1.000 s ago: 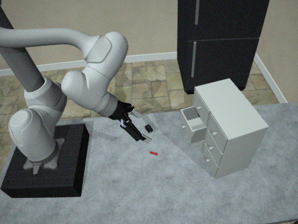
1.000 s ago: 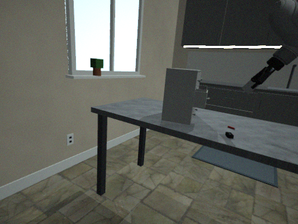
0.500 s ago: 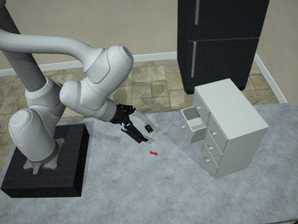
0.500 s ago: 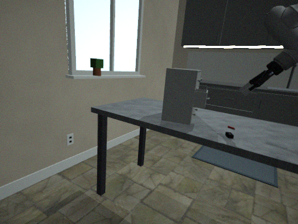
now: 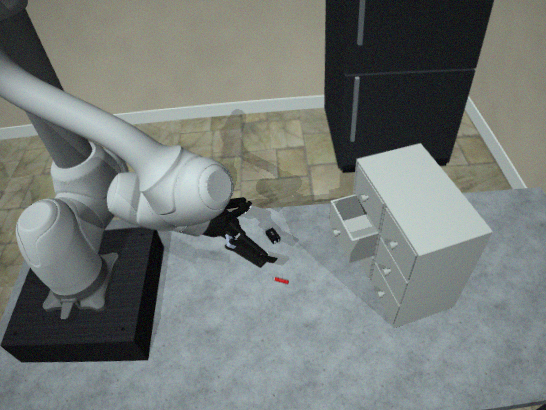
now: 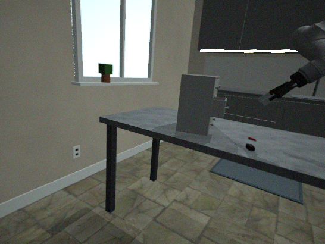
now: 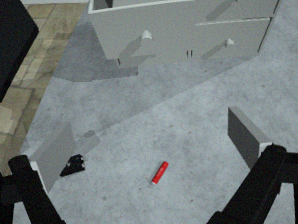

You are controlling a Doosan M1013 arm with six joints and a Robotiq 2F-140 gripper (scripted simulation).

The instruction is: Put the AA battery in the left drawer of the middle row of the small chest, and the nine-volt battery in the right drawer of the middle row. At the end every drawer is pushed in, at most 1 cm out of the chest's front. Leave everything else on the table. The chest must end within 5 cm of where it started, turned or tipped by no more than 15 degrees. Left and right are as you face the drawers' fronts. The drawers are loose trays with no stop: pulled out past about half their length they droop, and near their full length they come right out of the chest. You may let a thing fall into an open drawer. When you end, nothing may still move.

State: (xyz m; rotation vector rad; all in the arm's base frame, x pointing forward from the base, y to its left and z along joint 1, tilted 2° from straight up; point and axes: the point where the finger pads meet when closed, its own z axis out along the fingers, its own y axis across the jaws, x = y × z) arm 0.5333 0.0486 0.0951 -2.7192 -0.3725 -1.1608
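The small white chest stands at the right of the grey table, and it also shows in the exterior view. The red AA battery lies on the table. The black nine-volt battery lies apart from it, nearer the table's far edge. My gripper is open and empty. It hangs tilted above the table, over the two batteries.
The robot's black base sits at the table's left end. A dark fridge stands behind the chest, off the table. A small potted plant sits on the windowsill.
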